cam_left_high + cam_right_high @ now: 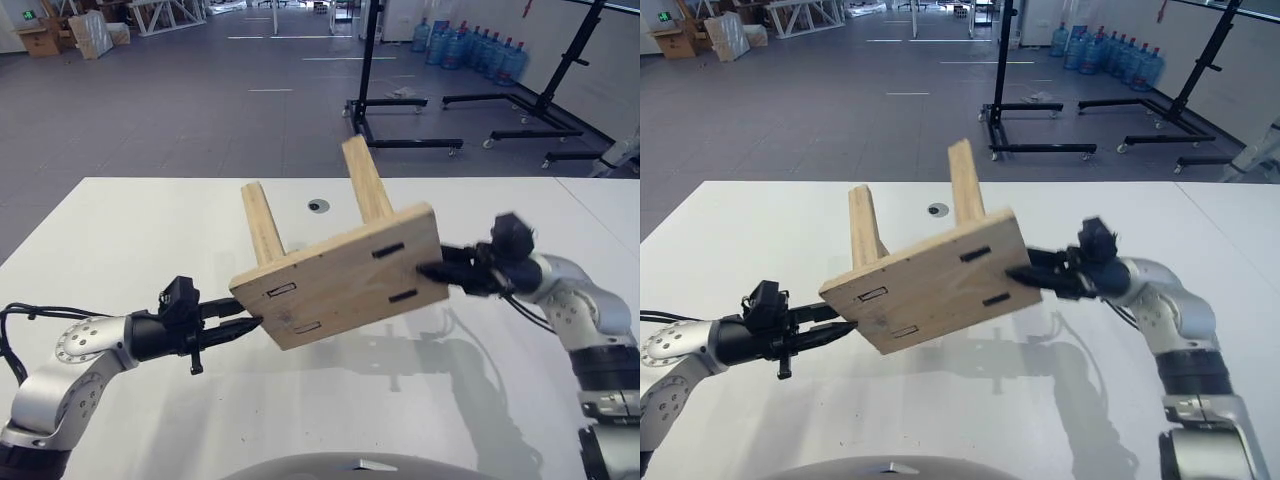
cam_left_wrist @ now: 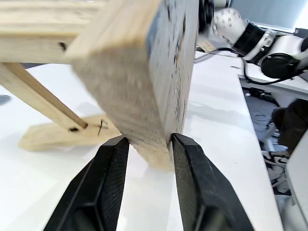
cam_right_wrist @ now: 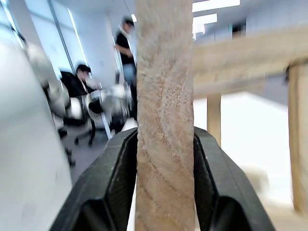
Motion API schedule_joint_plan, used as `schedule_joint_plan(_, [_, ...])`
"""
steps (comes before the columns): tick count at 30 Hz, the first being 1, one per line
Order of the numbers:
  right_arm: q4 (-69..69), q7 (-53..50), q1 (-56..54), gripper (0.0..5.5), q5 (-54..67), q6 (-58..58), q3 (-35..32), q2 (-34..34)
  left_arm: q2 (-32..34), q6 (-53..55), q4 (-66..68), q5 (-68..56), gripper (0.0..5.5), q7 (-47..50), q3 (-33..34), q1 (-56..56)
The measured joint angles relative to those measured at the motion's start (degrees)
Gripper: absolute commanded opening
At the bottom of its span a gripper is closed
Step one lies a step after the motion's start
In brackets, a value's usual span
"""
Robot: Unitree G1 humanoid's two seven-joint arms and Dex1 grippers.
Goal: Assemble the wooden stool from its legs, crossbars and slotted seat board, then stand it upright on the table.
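Wooden stool (image 1: 340,280) is held tilted over the table (image 1: 120,230), opposite edges clamped by left tool (image 1: 250,323) and right tool (image 1: 425,268); both tools should be rotated in sync, grips kept until all legs (image 1: 366,180) are seated flat.

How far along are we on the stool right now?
Done: legs sit in the seat board slots. In hand: left claw and right claw each clamp an opposite board edge, holding it tipped, legs pointing away. Left: set it upright on the table.
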Motion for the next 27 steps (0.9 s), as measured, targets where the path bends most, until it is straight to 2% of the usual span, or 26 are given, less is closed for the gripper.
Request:
schedule_joint_plan(6, [-4.8,-7.9,0.3,1.44,3.9,8.7,-5.2,1.6,-3.4,3.5,-0.7,-8.8,1.34,1.7,4.6,-0.4])
schedule_joint_plan(12, [-5.3,-16.0,2.5,1.46,9.5,11.4,-8.5,8.0,-8.4,4.3,-0.7,-18.0,1.34,5.1,9.9,-2.8])
schedule_joint_plan(20, [-6.4,-28.7,4.0,1.46,18.9,18.2,-10.7,15.2,-14.3,2.7,-0.6,-27.7,1.34,12.4,10.9,-3.9])
schedule_joint_plan(27, [-12.3,-47.0,5.3,1.46,27.3,20.3,-10.4,22.7,-19.4,1.3,-0.6,-35.6,1.34,23.5,11.5,-3.9])
